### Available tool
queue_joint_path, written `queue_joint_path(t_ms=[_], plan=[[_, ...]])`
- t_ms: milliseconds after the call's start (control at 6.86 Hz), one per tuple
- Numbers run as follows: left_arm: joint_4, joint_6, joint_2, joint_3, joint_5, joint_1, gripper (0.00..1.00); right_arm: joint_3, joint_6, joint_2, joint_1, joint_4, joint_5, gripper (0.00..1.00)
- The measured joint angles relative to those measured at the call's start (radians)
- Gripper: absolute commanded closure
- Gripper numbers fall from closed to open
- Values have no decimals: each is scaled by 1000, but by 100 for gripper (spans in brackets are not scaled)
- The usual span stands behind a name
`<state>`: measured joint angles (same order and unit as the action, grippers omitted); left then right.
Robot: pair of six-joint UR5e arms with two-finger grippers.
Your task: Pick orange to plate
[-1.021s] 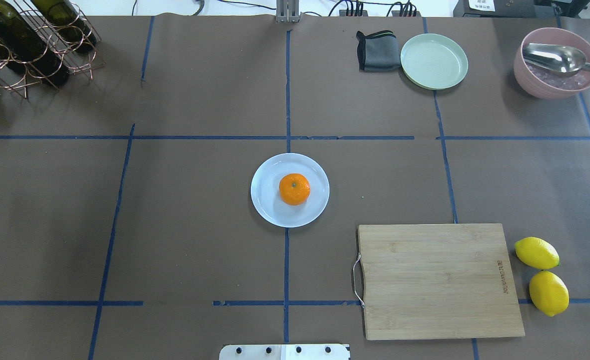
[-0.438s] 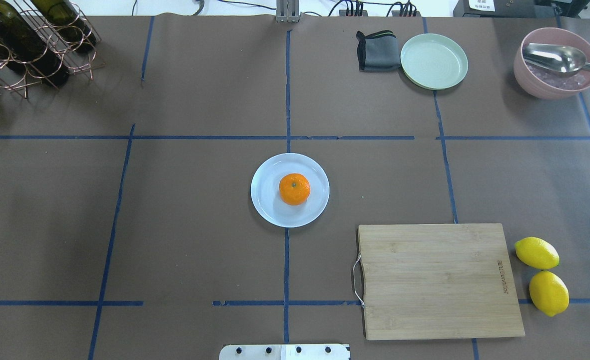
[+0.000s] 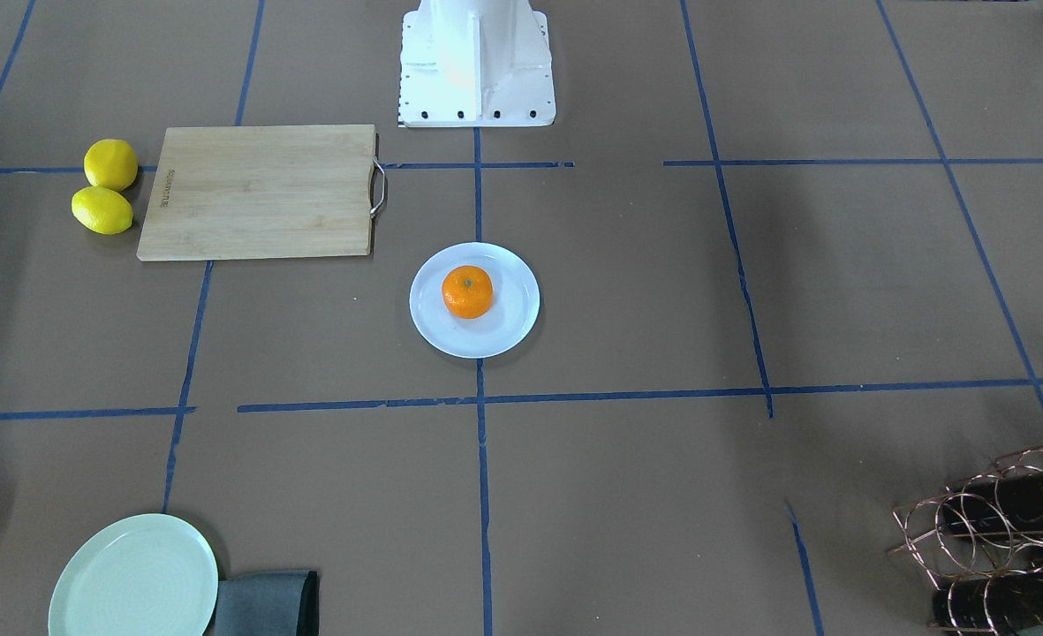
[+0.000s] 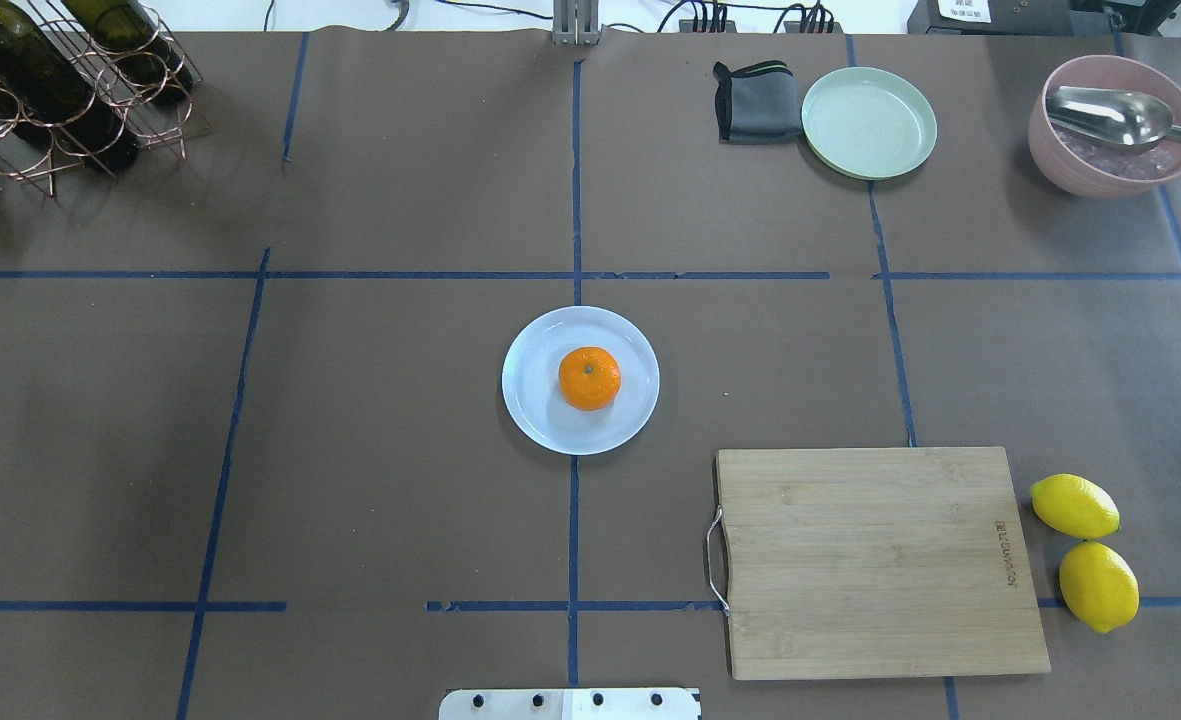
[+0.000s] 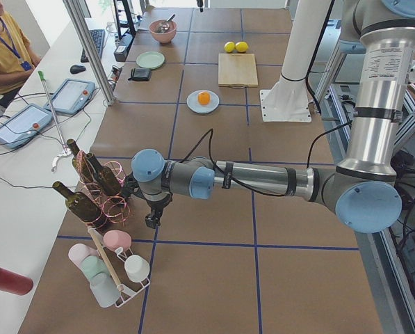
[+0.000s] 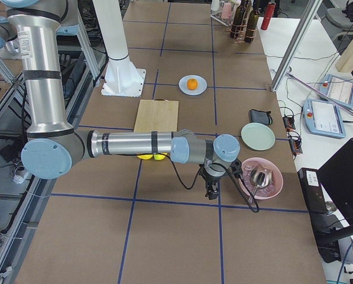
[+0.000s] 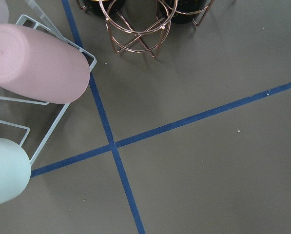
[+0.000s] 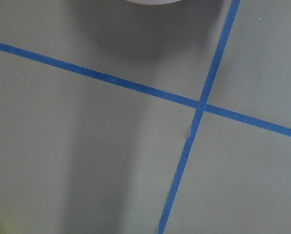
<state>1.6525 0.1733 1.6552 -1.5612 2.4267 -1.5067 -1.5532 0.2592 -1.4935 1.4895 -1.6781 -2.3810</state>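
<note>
The orange [image 4: 589, 378] sits stem-up, slightly right of the middle of the pale bluish-white plate [image 4: 540, 422] at the table's centre; the front view shows the same orange [image 3: 467, 291] and plate [image 3: 505, 331]. No gripper touches either. My left gripper [image 5: 151, 221] hangs near the bottle rack far off at the table's left end. My right gripper [image 6: 211, 193] hangs beside the pink bowl at the right end. Both show only in the side views, so I cannot tell whether they are open or shut.
A wooden cutting board [image 4: 875, 560] lies near right, with two lemons [image 4: 1074, 505] beside it. A green plate [image 4: 869, 122], a grey cloth [image 4: 750, 100] and a pink bowl with a spoon [image 4: 1110, 125] stand far right. A bottle rack [image 4: 60, 80] stands far left, a cup rack [image 5: 110, 271] beyond it.
</note>
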Motion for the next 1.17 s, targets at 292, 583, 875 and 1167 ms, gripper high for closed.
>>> queue_joint_path(t_ms=[292, 583, 875, 1167], plan=[[3, -19, 0, 6, 0, 2, 0, -15, 4, 0, 0, -2, -1, 0], [54, -129, -1, 11, -5, 29, 0, -22, 5, -3, -1, -5, 2, 0], [78, -159, 1, 15, -7, 39, 0, -11, 5, -7, -2, -7, 16, 0], [78, -163, 8, 14, -7, 39, 0, -1, 4, -3, -17, -4, 26, 0]])
